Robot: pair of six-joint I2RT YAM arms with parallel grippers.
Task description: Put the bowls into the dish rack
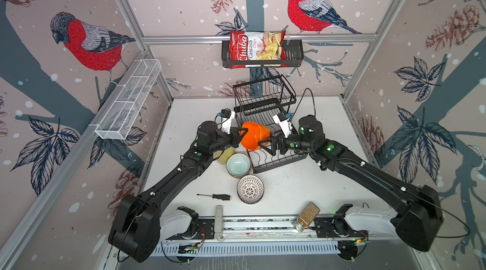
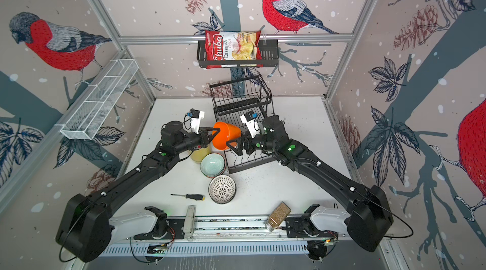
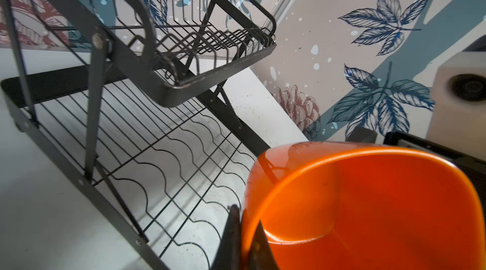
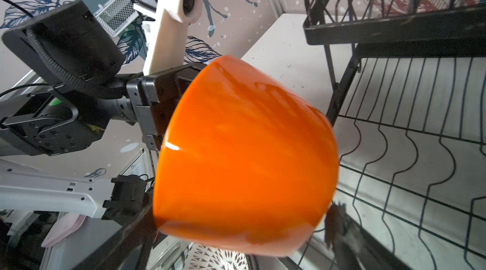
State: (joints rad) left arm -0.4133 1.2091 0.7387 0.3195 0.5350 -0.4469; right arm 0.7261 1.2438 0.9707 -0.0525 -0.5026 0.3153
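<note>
The orange bowl (image 1: 253, 132) (image 2: 226, 134) hangs tipped on its side over the lower tray of the black wire dish rack (image 1: 265, 103) (image 2: 242, 103). My left gripper (image 1: 242, 134) (image 3: 244, 218) is shut on the orange bowl's (image 3: 368, 203) rim, one finger inside and one outside. My right gripper (image 1: 265, 146) (image 4: 231, 229) is open wide, its fingers on either side of the bowl's (image 4: 242, 163) bottom end. A pale teal bowl (image 1: 238, 164) (image 2: 212, 164) tops a small stack on the table. A white-black lattice bowl (image 1: 250, 188) (image 2: 222, 188) stands in front of the stack.
A yellow cup (image 1: 223, 156) stands half hidden under my left arm. A screwdriver (image 1: 214, 197) and a tipped spice jar (image 1: 306, 216) lie near the table's front. A wall basket with a chips bag (image 1: 263, 53) hangs behind the rack; a white mesh shelf (image 1: 128, 100) lines the left wall.
</note>
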